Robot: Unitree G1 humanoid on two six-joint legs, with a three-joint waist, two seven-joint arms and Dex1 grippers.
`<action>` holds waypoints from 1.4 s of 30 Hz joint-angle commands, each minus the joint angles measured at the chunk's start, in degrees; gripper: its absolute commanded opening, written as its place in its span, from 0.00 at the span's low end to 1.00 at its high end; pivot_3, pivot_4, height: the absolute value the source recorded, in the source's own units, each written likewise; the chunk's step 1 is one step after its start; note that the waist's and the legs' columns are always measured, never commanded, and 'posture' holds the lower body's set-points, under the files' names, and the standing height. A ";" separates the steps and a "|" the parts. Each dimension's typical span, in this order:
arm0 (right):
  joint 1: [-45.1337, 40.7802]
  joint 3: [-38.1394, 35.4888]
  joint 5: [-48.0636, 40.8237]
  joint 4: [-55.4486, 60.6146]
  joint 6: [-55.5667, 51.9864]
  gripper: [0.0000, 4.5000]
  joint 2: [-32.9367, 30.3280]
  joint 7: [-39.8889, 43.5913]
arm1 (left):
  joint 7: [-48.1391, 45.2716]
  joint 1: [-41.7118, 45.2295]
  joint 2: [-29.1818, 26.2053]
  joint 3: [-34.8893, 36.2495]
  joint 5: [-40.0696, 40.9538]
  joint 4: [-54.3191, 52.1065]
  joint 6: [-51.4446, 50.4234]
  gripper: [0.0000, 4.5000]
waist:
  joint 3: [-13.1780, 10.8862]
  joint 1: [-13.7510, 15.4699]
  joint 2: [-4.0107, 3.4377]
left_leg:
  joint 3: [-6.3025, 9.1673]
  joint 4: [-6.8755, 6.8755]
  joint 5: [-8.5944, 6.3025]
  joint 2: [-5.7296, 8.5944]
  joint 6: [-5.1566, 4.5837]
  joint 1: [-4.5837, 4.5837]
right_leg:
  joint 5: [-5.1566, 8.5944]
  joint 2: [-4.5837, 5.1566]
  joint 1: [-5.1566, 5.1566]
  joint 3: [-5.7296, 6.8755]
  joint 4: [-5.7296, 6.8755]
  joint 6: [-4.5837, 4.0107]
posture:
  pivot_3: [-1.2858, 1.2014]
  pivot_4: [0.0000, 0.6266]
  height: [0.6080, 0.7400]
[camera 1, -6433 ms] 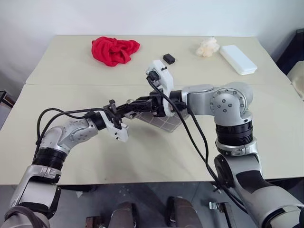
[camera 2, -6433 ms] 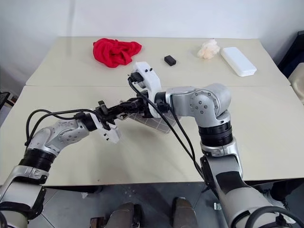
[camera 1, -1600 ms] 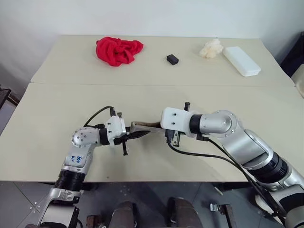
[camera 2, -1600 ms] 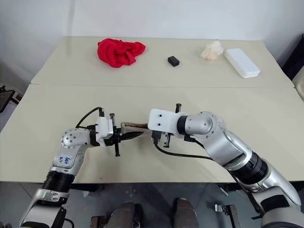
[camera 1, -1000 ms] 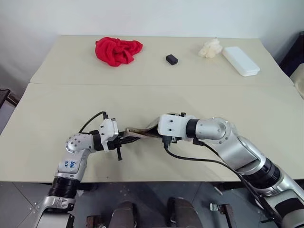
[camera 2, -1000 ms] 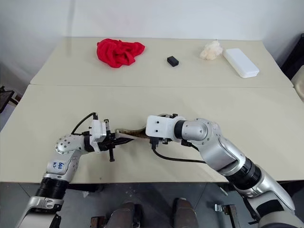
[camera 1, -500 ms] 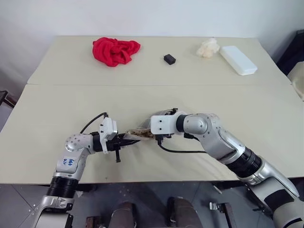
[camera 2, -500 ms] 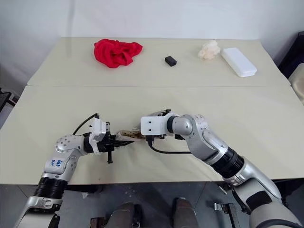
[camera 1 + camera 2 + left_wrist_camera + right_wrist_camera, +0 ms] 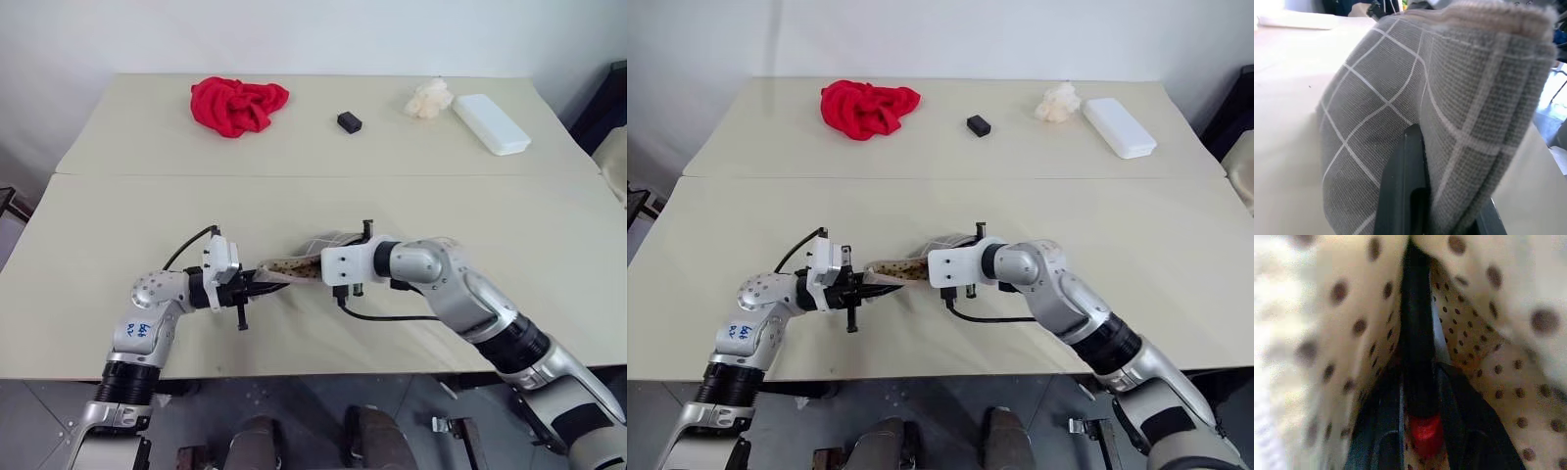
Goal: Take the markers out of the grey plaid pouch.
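The grey plaid pouch (image 9: 286,266) hangs level above the near table between my two hands. My left gripper (image 9: 257,287) is shut on its left end; the left wrist view has plaid fabric (image 9: 1391,88) pinched between the fingers (image 9: 1403,196). My right gripper (image 9: 1418,377) reaches into the pouch's open mouth, among cream dotted lining (image 9: 1484,347). Its two fingers (image 9: 1383,431) press on either side of a slim dark marker (image 9: 1415,333) with a red end (image 9: 1425,435). From the head views the marker is hidden inside the pouch.
On the far table lie a red cloth (image 9: 238,104), a small black block (image 9: 349,121), a crumpled cream lump (image 9: 429,98) and a white oblong case (image 9: 492,122). A seam (image 9: 147,174) joins the two tables. A black cable loops under my right wrist.
My right wrist has rolled and its fingers have closed in on the marker inside the pouch. The left gripper has held its grip and moved lower.
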State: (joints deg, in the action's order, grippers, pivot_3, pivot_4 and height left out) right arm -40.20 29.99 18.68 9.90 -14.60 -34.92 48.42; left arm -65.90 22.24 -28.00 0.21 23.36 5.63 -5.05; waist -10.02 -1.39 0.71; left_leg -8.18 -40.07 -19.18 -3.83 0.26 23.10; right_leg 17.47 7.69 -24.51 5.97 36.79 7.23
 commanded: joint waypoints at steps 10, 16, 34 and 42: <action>9.40 -19.61 -30.06 7.39 18.98 0.11 0.75 9.71 | 3.04 1.44 -0.58 2.62 -1.47 2.76 4.49 0.00 | 0.00 -0.14 0.01 | 0.00 0.02 0.00 0.00 0.00 -0.03 | 0.00 -0.02 0.01 0.00 -0.03 0.00 | 0.52 0.24 1.00; 11.71 -25.42 -44.29 15.76 8.63 0.02 0.76 9.13 | 3.16 1.01 -1.12 2.66 -1.18 1.95 4.22 0.00 | 0.00 0.33 0.00 | 0.02 -0.03 0.00 0.00 -0.01 -0.04 | 0.00 -0.01 0.06 0.00 -0.01 0.00 | 0.52 0.24 1.00; 2.90 -16.64 -36.14 15.43 -19.35 0.68 -4.52 4.27 | 0.84 0.29 -0.60 -0.87 -3.07 1.54 8.81 0.00 | 0.00 1.24 0.00 | 0.00 -0.04 -0.01 0.00 -0.01 -0.05 | 0.00 -0.01 0.03 -0.02 0.03 -0.01 | 0.52 0.24 1.00; 1.80 -16.42 -32.09 14.71 -9.81 0.68 0.08 1.06 | 2.01 0.30 -0.26 -0.13 -1.64 0.56 5.58 0.00 | 0.00 1.26 0.00 | 0.00 -0.04 -0.01 0.00 -0.02 -0.03 | 0.00 0.00 0.02 -0.01 0.03 -0.01 | 0.52 0.24 1.00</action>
State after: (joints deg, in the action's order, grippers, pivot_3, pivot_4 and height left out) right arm -37.94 15.39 -13.64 23.12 -29.99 -35.80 49.80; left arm -64.06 22.64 -27.93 -0.76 20.43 8.57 0.87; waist -10.02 -0.13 0.72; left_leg -8.18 -40.10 -19.19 -3.83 0.24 23.07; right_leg 17.46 7.68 -24.48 5.96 36.81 7.23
